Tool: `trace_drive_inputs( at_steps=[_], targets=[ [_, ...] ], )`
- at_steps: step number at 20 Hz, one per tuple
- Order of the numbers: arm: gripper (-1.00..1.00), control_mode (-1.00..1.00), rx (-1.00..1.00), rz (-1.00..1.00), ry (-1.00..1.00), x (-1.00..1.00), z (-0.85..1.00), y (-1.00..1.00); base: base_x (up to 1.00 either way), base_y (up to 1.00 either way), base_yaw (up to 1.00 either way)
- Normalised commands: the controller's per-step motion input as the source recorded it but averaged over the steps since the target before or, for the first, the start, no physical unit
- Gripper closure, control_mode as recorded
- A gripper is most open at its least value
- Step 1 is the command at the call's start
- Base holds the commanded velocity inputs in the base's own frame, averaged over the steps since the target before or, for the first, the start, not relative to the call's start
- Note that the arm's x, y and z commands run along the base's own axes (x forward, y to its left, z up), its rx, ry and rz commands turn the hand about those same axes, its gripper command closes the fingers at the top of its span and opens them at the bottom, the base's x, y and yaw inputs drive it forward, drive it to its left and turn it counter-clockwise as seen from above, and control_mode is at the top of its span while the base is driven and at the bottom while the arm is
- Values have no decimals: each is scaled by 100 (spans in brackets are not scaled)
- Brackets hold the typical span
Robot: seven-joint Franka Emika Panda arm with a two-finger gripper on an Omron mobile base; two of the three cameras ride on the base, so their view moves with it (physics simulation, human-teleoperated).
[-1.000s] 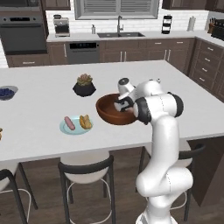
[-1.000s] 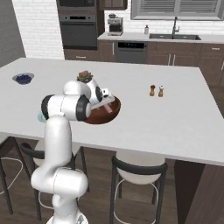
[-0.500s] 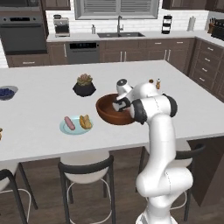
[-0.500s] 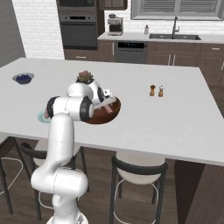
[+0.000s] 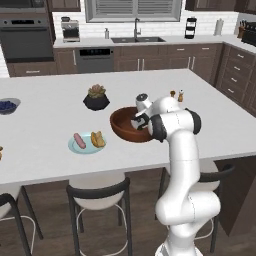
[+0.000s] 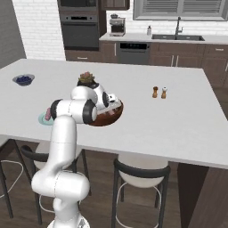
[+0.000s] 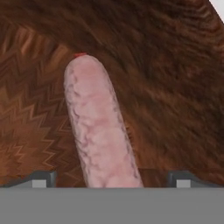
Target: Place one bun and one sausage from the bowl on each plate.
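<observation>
The dark reddish-brown bowl [image 5: 125, 131] [image 6: 111, 118] stands mid-counter. My gripper [image 5: 137, 123] [image 6: 110, 103] reaches down into it, open. In the hand view a pink sausage [image 7: 98, 131] lies on the bowl's wooden floor [image 7: 175, 87], running up between my two fingertips [image 7: 41, 178], which stand wide on either side without touching it. My gripper [image 7: 111, 179] holds nothing. The light-blue plate [image 5: 86, 148] [image 6: 43, 119] lies left of the bowl and carries a sausage [image 5: 79, 140] and a bun [image 5: 98, 139].
A black plant pot [image 5: 96, 99] [image 6: 87, 79] stands just behind the bowl. A small bowl of blueberries [image 5: 7, 105] [image 6: 23, 79] sits far left. Salt and pepper shakers [image 5: 176, 94] [image 6: 159, 92] stand to the right. Stools line the counter's near edge.
The arm's elbow has shifted slightly sideways while the hand stays low in the bowl. The jaws remain wide apart.
</observation>
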Motion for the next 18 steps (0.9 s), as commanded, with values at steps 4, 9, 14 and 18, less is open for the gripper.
trace_drive_inputs(
  at_steps=[4, 9, 14, 18],
  targets=[
    [-100, -100, 0, 0, 0, 3, -26, -5, 0, 0, 0],
    [-100, -100, 0, 0, -1, 0, -1, 1, 0, 0, 0],
    [100, -100, 0, 0, 0, 0, 0, 0, 0, 0, 0],
    [100, -100, 0, 0, 0, 0, 0, 0, 0, 0, 0]
  ],
)
